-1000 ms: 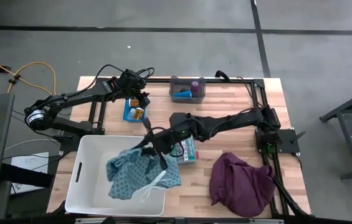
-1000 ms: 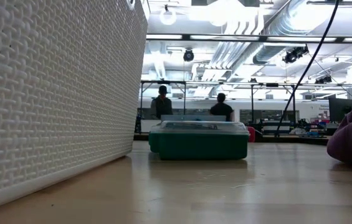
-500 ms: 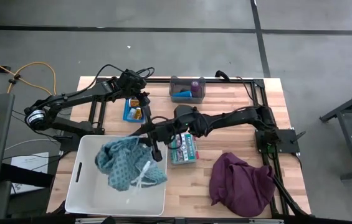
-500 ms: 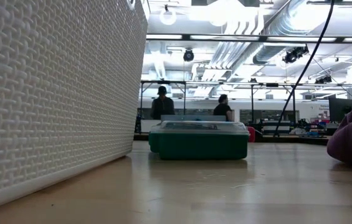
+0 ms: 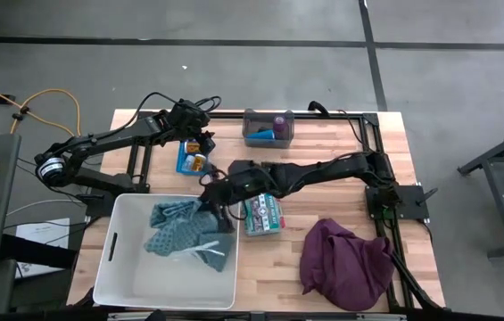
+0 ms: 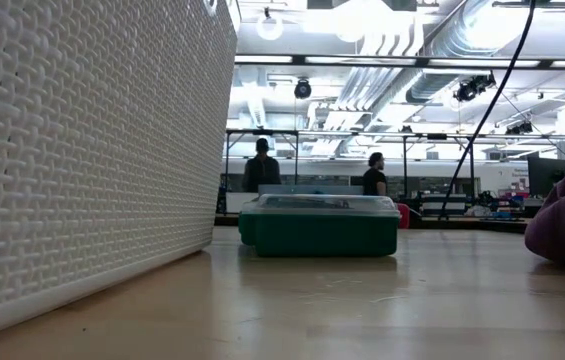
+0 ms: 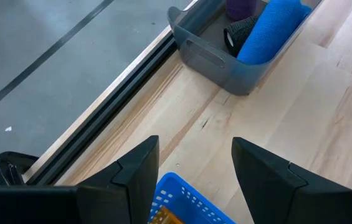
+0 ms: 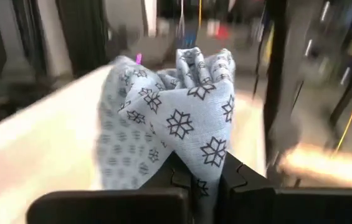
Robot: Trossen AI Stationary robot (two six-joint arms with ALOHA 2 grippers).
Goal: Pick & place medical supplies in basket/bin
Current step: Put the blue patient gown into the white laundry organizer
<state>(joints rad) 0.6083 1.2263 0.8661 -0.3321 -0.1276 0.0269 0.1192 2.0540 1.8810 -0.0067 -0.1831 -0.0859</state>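
Observation:
My right gripper [image 5: 209, 201] is shut on the teal patterned cloth [image 5: 180, 234], above the far right corner of the white bin [image 5: 109, 259]. The cloth bunches up in front of its fingers [image 8: 204, 183]. My left gripper [image 5: 200, 143] hangs open over a small blue basket [image 5: 193, 160] that holds orange bottles; in the left wrist view its fingers [image 7: 138, 165] have nothing between them. A blue roll [image 7: 269, 31] and a purple roll [image 7: 244, 7] lie in a grey tray [image 5: 268, 127] at the far edge. The maroon cloth [image 5: 345, 263] lies heaped near the right. My right gripper pinches a bunched fold of the teal cloth [image 8: 194, 152] between its two fingers, several layers thick. The fingers come nearly level from the table's right. The cloth droops below them, and its lower part [image 5: 176, 245] lies inside the white bin.
A green box [image 5: 260, 214] sits just right of the bin, below my right arm; the low view shows the green box [image 6: 322, 225] beside the bin's woven wall [image 6: 82, 150]. A black frame runs round the far and right edges. People stand far off in the room.
My right gripper has gone toward the table's far edge and down a little, rolling its wrist, still shut on the teal cloth. The cloth, which hung over the bin's right rim, has swung inside and now lies bunched in the bin.

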